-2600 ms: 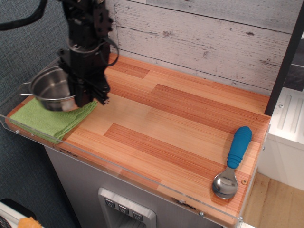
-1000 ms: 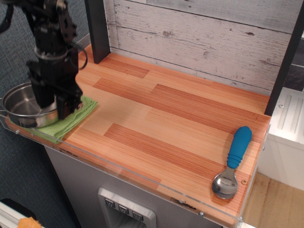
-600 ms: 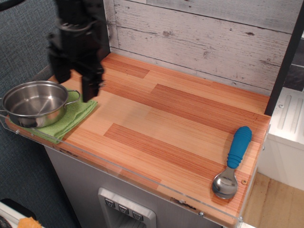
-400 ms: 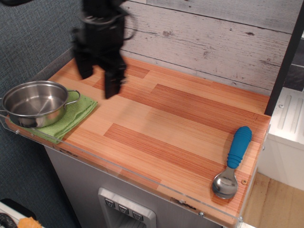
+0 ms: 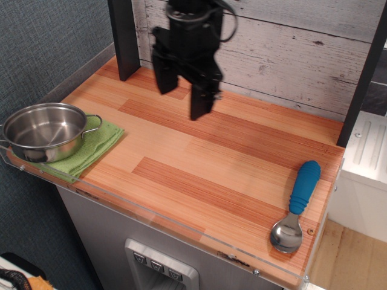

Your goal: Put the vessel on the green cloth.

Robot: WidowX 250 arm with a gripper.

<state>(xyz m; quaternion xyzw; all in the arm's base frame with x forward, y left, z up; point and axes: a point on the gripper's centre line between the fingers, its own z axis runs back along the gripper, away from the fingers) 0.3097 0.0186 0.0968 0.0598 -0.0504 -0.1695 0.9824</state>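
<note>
The vessel (image 5: 43,130), a shallow shiny steel pot with wire loop handles, sits upright on the green cloth (image 5: 91,149) at the counter's front left corner. It covers most of the cloth and overhangs its left side. My gripper (image 5: 182,99) is black, open and empty. It hangs above the back middle of the counter, well to the right of the pot.
A spoon (image 5: 296,205) with a blue handle lies at the front right of the wooden counter (image 5: 217,163). A black post (image 5: 124,36) stands at the back left and a whitewashed plank wall (image 5: 284,42) runs behind. A clear plastic rim (image 5: 151,211) lines the front edge.
The gripper let go of the pot on the cloth, rose and moved right and back across the counter. The pot has stayed put since its release.
</note>
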